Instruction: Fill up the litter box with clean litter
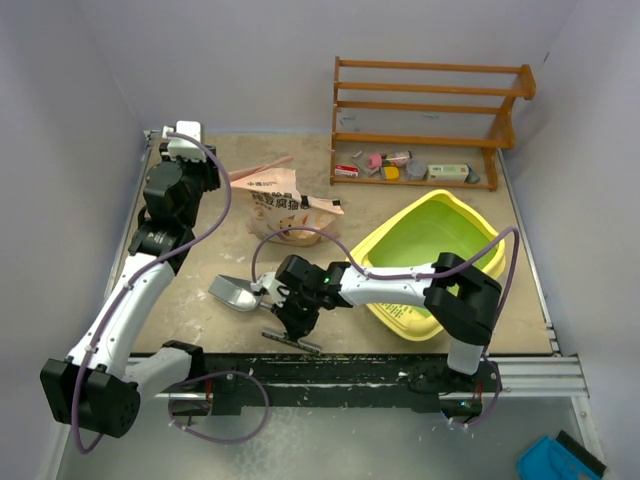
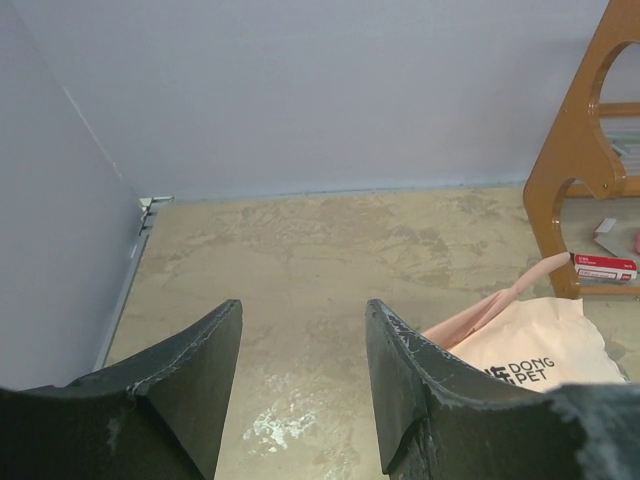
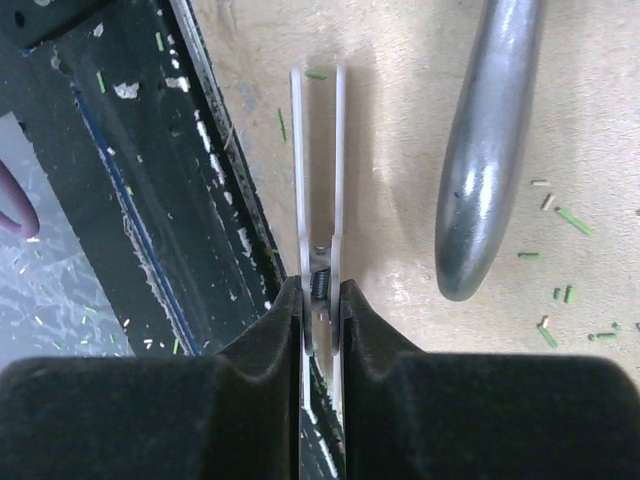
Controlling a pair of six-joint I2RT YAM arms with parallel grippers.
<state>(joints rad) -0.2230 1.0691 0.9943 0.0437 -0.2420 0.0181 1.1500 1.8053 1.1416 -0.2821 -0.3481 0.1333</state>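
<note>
The yellow litter box with its green inside sits at the right of the table. A few grains of clean litter lie loose on the tabletop. My right gripper hovers low by the table's front edge, left of the box, shut on a thin metal spring clip that points ahead from its fingers. In the top view this gripper is just right of the silver scoop. My left gripper is open and empty at the back left, over bare table.
A tan printed bag lies open-topped behind the scoop, its corner right of my left fingers. A wooden rack with small items stands at the back right. The black base rail runs in front of the clip.
</note>
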